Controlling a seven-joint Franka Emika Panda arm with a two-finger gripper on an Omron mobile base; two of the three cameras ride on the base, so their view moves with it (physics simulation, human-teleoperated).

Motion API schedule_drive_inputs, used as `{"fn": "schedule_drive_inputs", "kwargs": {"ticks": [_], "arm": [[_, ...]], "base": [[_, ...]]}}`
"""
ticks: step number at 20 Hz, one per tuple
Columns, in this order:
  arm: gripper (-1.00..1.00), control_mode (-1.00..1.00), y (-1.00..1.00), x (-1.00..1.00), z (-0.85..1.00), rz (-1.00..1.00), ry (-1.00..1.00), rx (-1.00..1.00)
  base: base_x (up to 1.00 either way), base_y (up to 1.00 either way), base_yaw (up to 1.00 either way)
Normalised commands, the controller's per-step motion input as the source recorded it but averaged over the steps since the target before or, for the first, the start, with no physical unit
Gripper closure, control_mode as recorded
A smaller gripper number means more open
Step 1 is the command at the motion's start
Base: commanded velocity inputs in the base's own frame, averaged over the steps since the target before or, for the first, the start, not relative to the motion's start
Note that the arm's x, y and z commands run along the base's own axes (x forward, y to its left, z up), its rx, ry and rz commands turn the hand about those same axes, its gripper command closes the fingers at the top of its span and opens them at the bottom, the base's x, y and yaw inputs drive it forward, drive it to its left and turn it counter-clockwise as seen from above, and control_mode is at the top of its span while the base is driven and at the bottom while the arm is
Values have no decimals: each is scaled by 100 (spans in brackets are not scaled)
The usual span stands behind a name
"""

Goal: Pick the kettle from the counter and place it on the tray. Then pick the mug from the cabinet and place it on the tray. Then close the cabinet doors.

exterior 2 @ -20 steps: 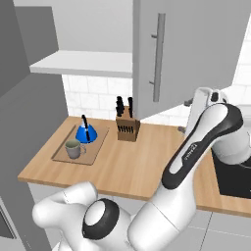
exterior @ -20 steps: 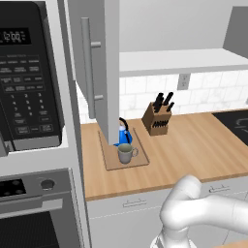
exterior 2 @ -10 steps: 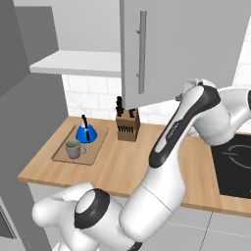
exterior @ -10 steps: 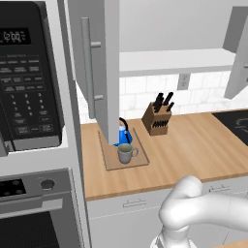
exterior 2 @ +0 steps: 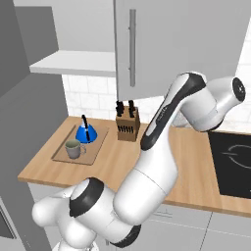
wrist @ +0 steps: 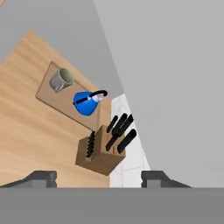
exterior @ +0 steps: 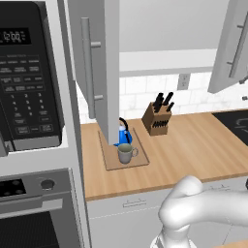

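The blue kettle (exterior: pixel 121 137) (exterior 2: pixel 86 132) (wrist: pixel 87 103) and the grey-green mug (exterior: pixel 126 153) (exterior 2: pixel 73 148) (wrist: pixel 61 79) both stand on the wooden tray (exterior: pixel 109 162) (exterior 2: pixel 97 143) (wrist: pixel 46 94) at the left end of the counter (exterior: pixel 193 150). The cabinet (exterior: pixel 164 29) has its left door (exterior: pixel 99 63) standing wide open. Its right door (exterior: pixel 232 43) (exterior 2: pixel 166 49) (wrist: pixel 175 65) is partly swung in, with my arm (exterior 2: pixel 196 98) behind it. My gripper (wrist: pixel 99 180) is open with nothing between its fingertips (wrist: pixel 41 178), high above the counter beside that door.
A brown knife block (exterior: pixel 157 120) (exterior 2: pixel 128 128) (wrist: pixel 98 155) stands by the backsplash, right of the tray. A black microwave (exterior: pixel 26 77) and oven column fill the left. A black cooktop (exterior: pixel 237 123) (exterior 2: pixel 230 162) lies at the counter's right end.
The right cabinet door has swung a good way toward closed. My arm has swept left along with it.
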Motion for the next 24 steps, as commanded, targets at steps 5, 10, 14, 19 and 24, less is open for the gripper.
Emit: {"fn": "schedule_drive_inputs", "kwargs": {"ticks": [5,10,14,19,24], "arm": [[-100,-100,61,66,0,0,0,-3],[-100,-100,66,72,0,0,0,-4],[-100,-100,67,73,0,0,0,-5],[-100,-100,62,67,0,0,0,-5],[-100,-100,52,61,0,0,0,-4]], "base": [[0,0,0],[0,0,0],[0,0,0],[0,0,0],[0,0,0]]}}
